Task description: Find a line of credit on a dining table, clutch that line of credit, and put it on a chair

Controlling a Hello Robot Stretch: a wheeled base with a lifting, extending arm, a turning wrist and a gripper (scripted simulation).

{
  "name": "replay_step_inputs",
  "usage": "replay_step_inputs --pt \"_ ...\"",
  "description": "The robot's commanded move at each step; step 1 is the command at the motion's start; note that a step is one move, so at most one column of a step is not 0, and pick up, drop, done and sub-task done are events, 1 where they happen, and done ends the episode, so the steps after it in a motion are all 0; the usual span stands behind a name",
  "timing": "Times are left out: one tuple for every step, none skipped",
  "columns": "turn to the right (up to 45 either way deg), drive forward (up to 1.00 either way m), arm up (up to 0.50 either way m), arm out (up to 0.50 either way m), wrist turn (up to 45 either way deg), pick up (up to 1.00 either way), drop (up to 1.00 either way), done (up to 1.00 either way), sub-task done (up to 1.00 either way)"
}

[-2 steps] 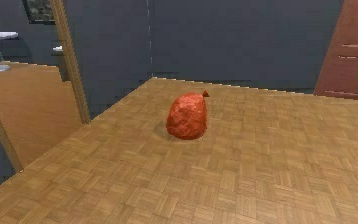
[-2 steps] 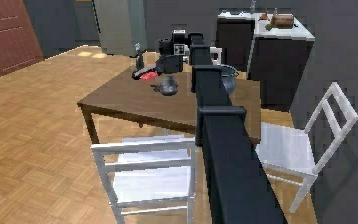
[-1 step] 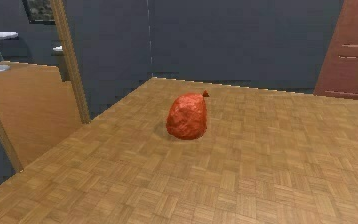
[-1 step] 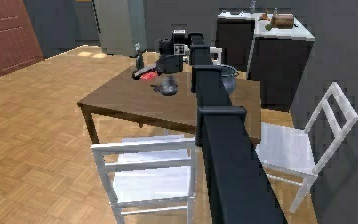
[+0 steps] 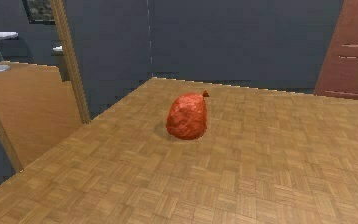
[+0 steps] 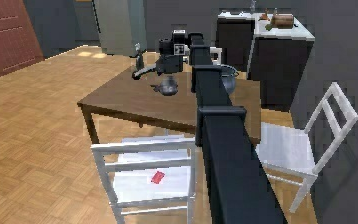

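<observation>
A small flat red card point(image 6: 157, 178) lies on the seat of a white chair point(image 6: 137, 160) at the near side of a brown dining table point(image 6: 112, 103). My dark arm point(image 6: 222, 130) reaches up and out over the table. My gripper point(image 6: 150, 68) stands above the tabletop's far part, beyond the chair and the card. A grey rounded thing point(image 6: 169, 88) sits on the table just by the gripper, so I cannot tell whether the gripper holds anything.
A second white chair point(image 6: 309, 140) stands at the table's right end. Dark cabinets with a light counter point(image 6: 279, 30) line the back wall. In the forward view a lumpy red-orange bag point(image 5: 188, 117) lies on parquet floor, with a doorway point(image 5: 32, 95) left and a reddish door point(image 5: 347, 50) right.
</observation>
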Motion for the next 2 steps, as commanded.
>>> replay_step_inputs --pt "0.0 0.00 0.00 -0.10 0.0 0.00 0.00 0.00 0.00" --pt "0.0 0.00 0.00 0.00 0.0 0.00 0.00 1.00 0.00"
